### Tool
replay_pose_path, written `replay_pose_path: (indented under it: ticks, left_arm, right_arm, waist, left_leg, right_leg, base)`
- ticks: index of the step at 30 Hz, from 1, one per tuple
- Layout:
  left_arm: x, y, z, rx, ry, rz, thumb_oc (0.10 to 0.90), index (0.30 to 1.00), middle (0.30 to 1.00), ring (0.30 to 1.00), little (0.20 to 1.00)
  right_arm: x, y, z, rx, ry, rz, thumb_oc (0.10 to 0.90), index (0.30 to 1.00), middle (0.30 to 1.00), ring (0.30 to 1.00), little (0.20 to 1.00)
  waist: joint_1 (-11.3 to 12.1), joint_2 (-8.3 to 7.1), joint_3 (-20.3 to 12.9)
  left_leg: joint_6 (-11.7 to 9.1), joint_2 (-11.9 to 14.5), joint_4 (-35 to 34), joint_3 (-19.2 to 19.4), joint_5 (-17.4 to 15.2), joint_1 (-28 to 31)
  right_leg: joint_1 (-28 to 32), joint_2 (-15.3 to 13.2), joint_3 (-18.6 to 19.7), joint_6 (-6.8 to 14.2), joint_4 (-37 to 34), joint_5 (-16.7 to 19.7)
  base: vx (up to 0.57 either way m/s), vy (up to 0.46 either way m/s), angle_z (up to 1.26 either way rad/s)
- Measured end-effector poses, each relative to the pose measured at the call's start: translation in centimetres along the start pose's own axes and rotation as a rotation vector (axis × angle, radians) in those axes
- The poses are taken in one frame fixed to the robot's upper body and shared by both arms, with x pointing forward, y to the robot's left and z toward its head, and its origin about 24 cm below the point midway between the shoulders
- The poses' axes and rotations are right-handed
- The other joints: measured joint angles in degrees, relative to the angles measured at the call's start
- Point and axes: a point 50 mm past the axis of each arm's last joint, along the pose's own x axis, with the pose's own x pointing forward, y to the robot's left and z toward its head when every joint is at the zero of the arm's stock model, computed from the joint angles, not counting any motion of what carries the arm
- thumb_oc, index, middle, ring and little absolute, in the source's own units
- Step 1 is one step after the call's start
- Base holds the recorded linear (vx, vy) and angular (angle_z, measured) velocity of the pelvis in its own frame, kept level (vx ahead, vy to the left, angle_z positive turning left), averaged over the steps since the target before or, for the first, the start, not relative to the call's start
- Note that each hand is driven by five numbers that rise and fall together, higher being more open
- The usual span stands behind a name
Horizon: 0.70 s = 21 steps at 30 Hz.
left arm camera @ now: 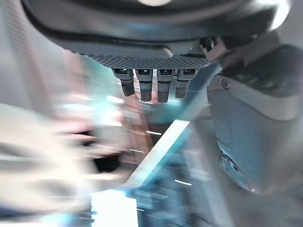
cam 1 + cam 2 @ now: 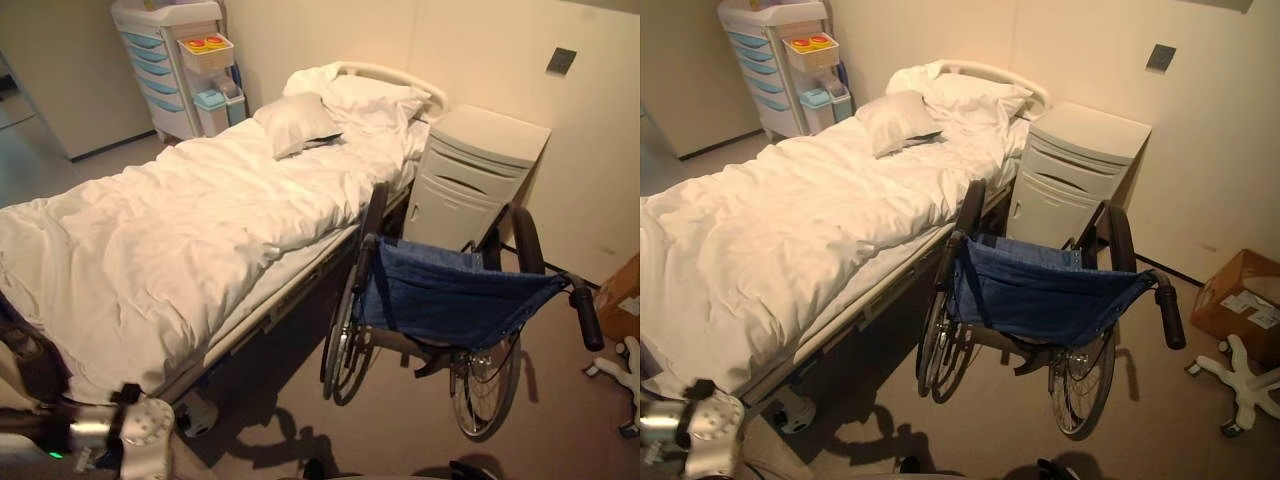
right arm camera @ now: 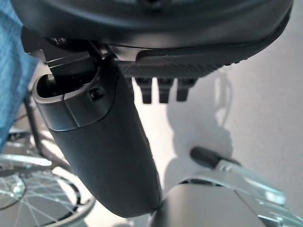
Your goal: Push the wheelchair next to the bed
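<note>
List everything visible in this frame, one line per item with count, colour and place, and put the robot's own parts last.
wheelchair: one, black frame with blue fabric seat, parked alongside the bed, in front of the cabinet.
bed: one, white rumpled bedding, running from the wall toward the robot's left.
pillows: two, white, at the head of the bed.
bedside cabinet: one, off-white, against the wall at the bed's head.
drawer cart: one, white with light blue drawers, on the bed's far side.
cardboard box: one, brown, on the floor at the right.
swivel chair base: one, white, floor at the right.
left hand: one, dark, fingers straight.
right hand: one, dark, near the wheelchair's wheel, fingers relaxed, holding nothing.
</note>
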Motion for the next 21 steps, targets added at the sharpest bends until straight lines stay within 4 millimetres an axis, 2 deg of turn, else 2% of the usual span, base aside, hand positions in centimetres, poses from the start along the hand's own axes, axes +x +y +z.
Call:
replay_pose_path:
  ticks: [1, 3, 4, 5, 8, 9, 10, 11, 12, 13, 14, 15, 17, 18, 20, 21]
  left_arm:
    - [0.1, -0.4, 0.3, -0.002, -0.031, -0.047, 0.800, 0.900, 0.900, 0.900, 0.900]
    - [-0.9, -1.9, 0.8, -0.002, -0.068, -0.239, 0.800, 0.900, 0.900, 0.900, 0.900]
    - [-2.5, -2.8, 0.8, 0.010, -0.076, -0.403, 0.800, 0.900, 0.900, 0.900, 0.900]
    - [-3.3, -3.1, 0.7, 0.018, -0.075, -0.479, 0.800, 0.900, 0.900, 0.900, 0.900]
    - [-9.0, -3.8, -0.5, 0.063, -0.026, -0.939, 0.800, 0.900, 0.900, 0.900, 0.900]
    - [-10.7, -3.8, -0.7, 0.071, -0.007, -1.099, 0.800, 0.900, 0.900, 0.900, 0.900]
    - [-11.7, -3.7, -0.9, 0.075, 0.004, -1.189, 0.800, 0.900, 0.900, 0.900, 0.900]
    - [-13.8, -3.4, -1.3, 0.093, 0.027, -1.378, 0.800, 0.900, 0.900, 0.900, 0.900]
    - [-15.7, -3.0, -1.5, 0.109, 0.048, -1.554, 0.800, 0.900, 0.900, 0.900, 0.900]
    - [-16.6, -2.7, -1.7, 0.115, 0.070, -1.643, 0.800, 0.900, 0.900, 0.900, 0.900]
    - [-18.5, -1.8, -2.1, 0.133, 0.131, -1.827, 0.800, 0.900, 0.900, 0.900, 0.900]
    - [-19.4, -1.2, -2.5, 0.146, 0.179, -1.922, 0.800, 0.900, 0.900, 0.900, 0.900]
    - [-22.2, 1.5, -4.5, 0.241, 0.408, -2.195, 0.800, 0.900, 0.900, 0.900, 0.900]
    - [-22.8, 2.2, -5.1, 0.265, 0.487, -2.233, 0.800, 0.900, 0.900, 0.900, 0.900]
    - [-24.8, 5.7, -7.6, 0.382, 0.868, -2.291, 0.800, 0.900, 0.900, 0.900, 0.900]
    - [-25.1, 6.7, -8.1, 0.416, 0.957, -2.290, 0.800, 0.900, 0.900, 0.900, 0.900]
  right_arm:
    - [0.0, -0.2, 0.0, -0.002, -0.003, -0.003, 0.800, 0.900, 0.900, 0.900, 0.900]
    - [0.0, -0.6, 0.1, -0.007, -0.006, -0.013, 0.800, 0.900, 0.900, 0.900, 0.900]
    - [0.0, -0.8, 0.1, -0.007, -0.007, -0.018, 0.800, 0.900, 0.900, 0.900, 0.900]
    - [0.0, -0.8, 0.2, -0.007, -0.008, -0.019, 0.800, 0.900, 0.900, 0.900, 0.900]
    - [0.1, -0.5, 1.1, -0.009, -0.030, -0.005, 0.800, 0.900, 0.900, 0.900, 0.900]
    - [0.2, -0.4, 1.2, -0.008, -0.034, -0.001, 0.800, 0.900, 0.900, 0.900, 0.900]
    - [0.2, -0.4, 1.2, -0.008, -0.033, 0.000, 0.800, 0.900, 0.900, 0.900, 0.900]
    - [0.2, -0.4, 1.2, -0.008, -0.034, 0.000, 0.800, 0.900, 0.900, 0.900, 0.900]
    - [0.2, -0.4, 1.3, -0.009, -0.034, 0.000, 0.800, 0.900, 0.900, 0.900, 0.900]
    - [0.2, -0.4, 1.2, -0.011, -0.033, -0.001, 0.800, 0.900, 0.900, 0.900, 0.900]
    - [0.2, -0.4, 1.2, -0.014, -0.033, -0.001, 0.800, 0.900, 0.900, 0.900, 0.900]
    - [0.2, -0.5, 1.4, -0.023, -0.036, -0.002, 0.800, 0.900, 0.900, 0.900, 0.900]
    - [0.3, -0.5, 1.9, -0.051, -0.047, -0.004, 0.800, 0.900, 0.900, 0.900, 0.900]
    - [0.4, -0.6, 2.0, -0.057, -0.047, -0.005, 0.800, 0.900, 0.900, 0.900, 0.900]
    - [0.5, -0.7, 2.6, -0.093, -0.057, -0.003, 0.800, 0.900, 0.900, 0.900, 0.900]
    - [0.5, -0.7, 2.6, -0.093, -0.056, -0.002, 0.800, 0.900, 0.900, 0.900, 0.900]
  waist:
    - [0.01, 0.18, -0.11]
    - [-0.03, 1.34, -0.09]
    - [-0.06, 1.71, 0.02]
    - [-0.15, 1.80, 0.07]
    - [-1.28, 1.85, 0.20]
    - [-1.53, 1.29, 0.54]
    - [-1.53, 1.00, 0.71]
    - [-1.55, 0.55, 0.98]
    - [-1.95, 0.19, 1.17]
    - [-2.17, 0.07, 1.21]
    - [-3.20, 0.07, 1.23]
    - [-3.46, 0.14, 1.22]
    - [-5.06, 0.93, 1.39]
    - [-5.38, 1.15, 1.35]
    - [-7.00, 1.69, 1.25]
    - [-7.37, 1.70, 1.26]
  left_leg:
    - [0.00, -0.01, 0.00, 0.01, 0.00, 0.00]
    - [0.00, -0.07, -0.01, 0.03, 0.00, -0.01]
    - [0.00, -0.09, 0.00, 0.07, 0.00, 0.00]
    - [0.00, -0.09, 0.00, 0.09, 0.00, 0.01]
    - [-0.01, 0.19, 0.00, 0.39, 0.00, 0.06]
    - [-0.01, 0.35, 0.00, 0.67, 0.00, 0.18]
    - [-0.01, 0.45, 0.00, 0.91, 0.00, 0.28]
    - [-0.01, 0.56, 0.00, 1.07, -0.01, 0.37]
    - [-0.01, 0.61, -0.01, 1.15, -0.01, 0.38]
    - [-0.01, 0.64, -0.01, 1.26, -0.01, 0.41]
    - [0.00, 0.70, -0.02, 1.61, -0.01, 0.59]
    - [0.00, 0.78, -0.02, 1.95, -0.02, 0.75]
    - [0.04, 1.13, -0.04, 3.19, -0.31, 1.49]
    - [-0.07, 1.23, -0.04, 3.52, -0.43, 1.64]
    - [-0.25, 1.70, -0.05, 4.43, -0.73, 2.12]
    - [-0.26, 1.82, -0.05, 4.49, -0.74, 2.16]
  right_leg:
    - [0.00, -0.01, 0.00, 0.00, 0.02, 0.00]
    - [0.01, 0.14, 0.01, 0.01, 0.14, 0.01]
    - [0.00, 0.13, 0.02, 0.04, 0.14, 0.03]
    - [0.00, 0.13, 0.06, 0.04, 0.14, 0.03]
    - [-0.10, 0.28, 0.29, -0.04, 0.15, 0.00]
    - [-0.12, 0.35, 0.59, -0.11, 0.15, -0.04]
    - [-0.14, 0.34, 0.88, -0.16, 0.15, -0.06]
    - [-0.18, 0.39, 1.24, -0.23, 0.15, -0.09]
    - [-0.23, 0.41, 1.31, -0.31, 0.15, -0.14]
    - [-0.30, 0.41, 1.43, -0.32, 0.15, -0.15]
    - [-0.33, 0.38, 1.79, -0.34, 0.16, -0.16]
    - [-0.24, 0.38, 1.99, -0.34, 0.17, -0.16]
    - [-0.21, 0.42, 3.38, -0.36, 0.17, -0.15]
    - [-0.20, 0.41, 3.54, -0.35, 0.17, -0.15]
    - [-0.24, 0.66, 4.88, -0.37, 0.16, -0.14]
    - [-0.24, 0.75, 4.92, -0.43, 0.16, -0.12]
  base:
    - [0.00, 0.000, 0.00]
    - [0.00, 0.000, 0.00]
    - [0.00, 0.000, 0.00]
    - [0.00, 0.000, 0.00]
    - [-0.02, 0.003, -0.05]
    - [-0.03, 0.003, -0.12]
    - [-0.03, 0.012, -0.16]
    - [-0.02, 0.026, -0.12]
    - [-0.03, 0.051, -0.11]
    - [-0.02, 0.057, -0.10]
    - [-0.02, 0.056, -0.12]
    - [-0.01, 0.061, -0.25]
    - [0.01, 0.070, -0.32]
    - [0.02, 0.049, -0.32]
    - [0.01, 0.022, -0.29]
    - [0.01, 0.002, -0.04]
